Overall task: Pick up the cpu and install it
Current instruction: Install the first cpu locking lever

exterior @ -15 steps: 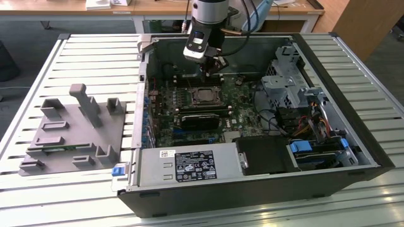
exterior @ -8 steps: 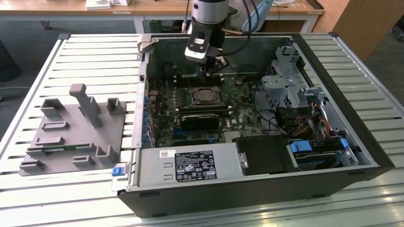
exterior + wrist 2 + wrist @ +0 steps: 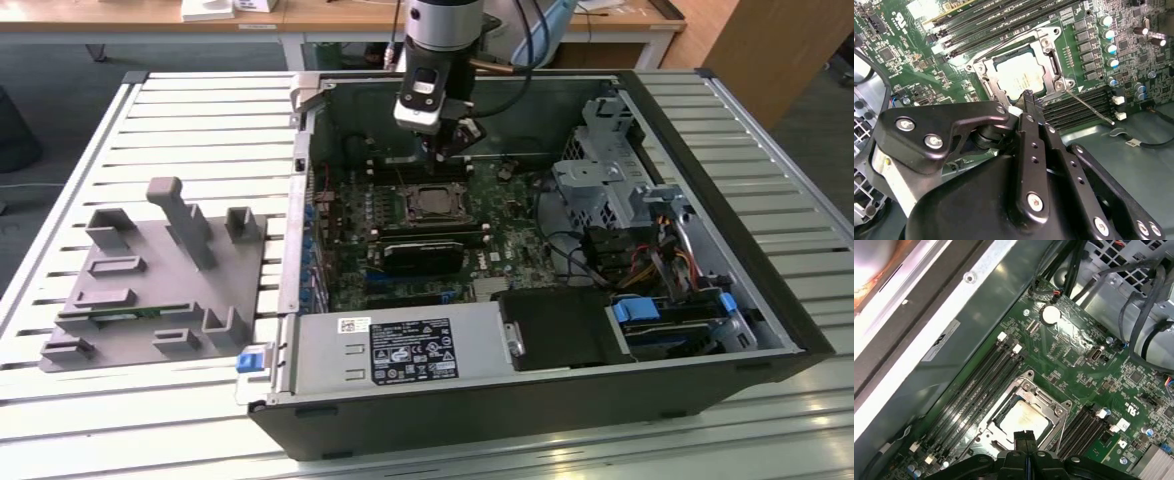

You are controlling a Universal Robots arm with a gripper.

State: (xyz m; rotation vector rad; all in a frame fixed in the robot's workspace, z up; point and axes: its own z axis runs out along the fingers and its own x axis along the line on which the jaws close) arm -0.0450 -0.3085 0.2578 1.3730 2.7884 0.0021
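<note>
black hand (image 3: 1026,107), silver screws, silver-grey wrist, trailing cables

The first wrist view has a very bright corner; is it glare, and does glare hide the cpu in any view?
Yes: in the first wrist view one corner is washed out over the case edge. The cpu stays readable there; in the second wrist view its metal top shines softly but remains clear.
</note>
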